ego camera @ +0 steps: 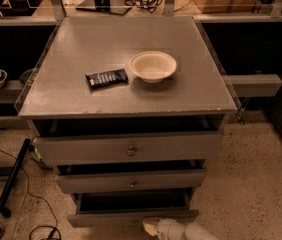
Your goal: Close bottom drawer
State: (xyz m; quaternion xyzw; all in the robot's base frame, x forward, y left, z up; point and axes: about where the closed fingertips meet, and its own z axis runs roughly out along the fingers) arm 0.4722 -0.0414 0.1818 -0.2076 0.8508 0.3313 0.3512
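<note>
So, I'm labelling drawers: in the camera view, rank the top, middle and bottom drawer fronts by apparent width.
1. top drawer, widest.
2. middle drawer.
3. bottom drawer, narrowest, though it lies lowest, so perspective may shrink it.
The gripper is right in front of the bottom drawer, at the lower edge of view.

We see our pincer (151, 227) at the very bottom edge of the view: a pale cream, rounded tip. Behind it our arm (193, 232) is a smooth white tube with a ringed joint, cut off by the lower edge.
</note>
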